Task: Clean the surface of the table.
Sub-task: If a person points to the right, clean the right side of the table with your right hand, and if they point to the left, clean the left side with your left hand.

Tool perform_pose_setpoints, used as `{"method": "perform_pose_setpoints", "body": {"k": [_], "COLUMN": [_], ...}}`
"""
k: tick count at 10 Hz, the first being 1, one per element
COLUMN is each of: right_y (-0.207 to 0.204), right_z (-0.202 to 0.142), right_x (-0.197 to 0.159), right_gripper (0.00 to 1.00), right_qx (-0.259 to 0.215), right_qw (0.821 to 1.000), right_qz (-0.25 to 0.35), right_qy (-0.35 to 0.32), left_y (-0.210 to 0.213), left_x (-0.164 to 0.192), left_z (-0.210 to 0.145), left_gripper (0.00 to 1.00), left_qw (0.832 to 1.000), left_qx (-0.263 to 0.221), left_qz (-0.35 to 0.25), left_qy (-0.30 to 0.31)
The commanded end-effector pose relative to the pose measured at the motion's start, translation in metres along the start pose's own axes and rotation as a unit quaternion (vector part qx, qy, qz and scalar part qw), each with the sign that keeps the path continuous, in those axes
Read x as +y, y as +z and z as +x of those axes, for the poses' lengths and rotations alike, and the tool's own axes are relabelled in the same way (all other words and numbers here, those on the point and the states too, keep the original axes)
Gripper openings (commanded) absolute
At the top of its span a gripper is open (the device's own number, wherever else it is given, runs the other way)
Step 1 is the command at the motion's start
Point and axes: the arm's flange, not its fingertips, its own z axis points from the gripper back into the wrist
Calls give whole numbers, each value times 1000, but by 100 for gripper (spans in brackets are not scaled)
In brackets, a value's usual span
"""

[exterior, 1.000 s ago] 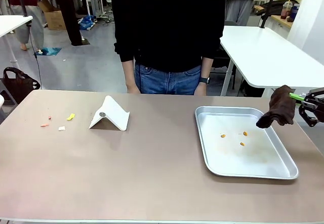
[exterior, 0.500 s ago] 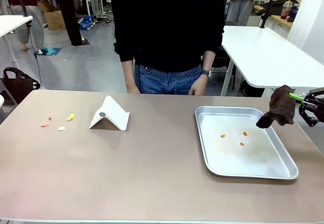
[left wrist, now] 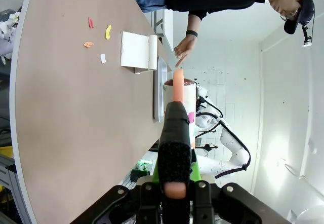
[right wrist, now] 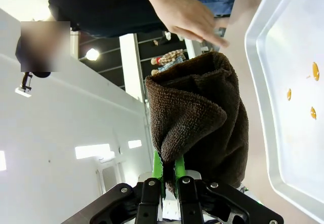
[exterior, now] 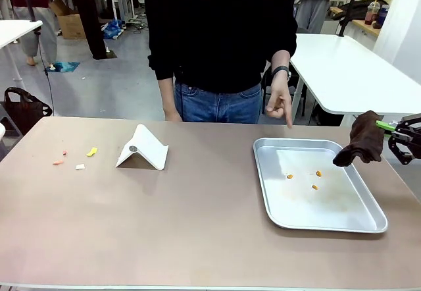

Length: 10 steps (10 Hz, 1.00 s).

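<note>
Right gripper (exterior: 387, 127) hovers at the tray (exterior: 309, 141) edge, pinching cloth (exterior: 362, 139). Left gripper (left wrist: 174, 186) is clamped on a black stick (left wrist: 175, 133). Person's hand (exterior: 279, 103) is now up and pointing at the tray; it hung lower before.

Smooth matt table (exterior: 197, 228), shiny metal tray (exterior: 329, 228), fuzzy brown terry cloth (exterior: 363, 143), coarse black-wrapped pink stick (left wrist: 175, 153).

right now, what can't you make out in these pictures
- Front view: the small coloured scraps on the tan-brown table and the orange bits in the silver metal tray are too small to identify.
- Left wrist view: the black pink-tipped tool shut in the left gripper is seen end-on, so its shape is unclear.
- Right wrist view: the brown towelling cloth held by the right gripper covers its fingertips.
</note>
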Motion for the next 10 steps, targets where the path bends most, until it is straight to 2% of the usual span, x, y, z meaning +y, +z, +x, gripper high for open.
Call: {"method": "perform_pose_setpoints", "body": {"k": [1, 7, 8, 10], "right_y": [1, 1, 0, -21], "right_z": [0, 0, 0, -6], "right_x": [5, 5, 0, 6], "right_gripper": [0, 0, 10, 10], "right_qx": [-2, -2, 0, -13], "right_qw": [1000, 1000, 1000, 995], "right_qz": [11, 11, 0, -79], "right_qy": [-3, -3, 0, 65], "left_y": [2, 2, 2, 2], "left_x": [-3, -3, -3, -3], "left_z": [-2, -2, -2, -2], "left_gripper": [0, 0, 0, 0], "left_qw": [1000, 1000, 1000, 1000], "left_qx": [1, 1, 1, 1], "left_qz": [2, 2, 2, 2], "left_qy": [-3, -3, -3, -3]}}
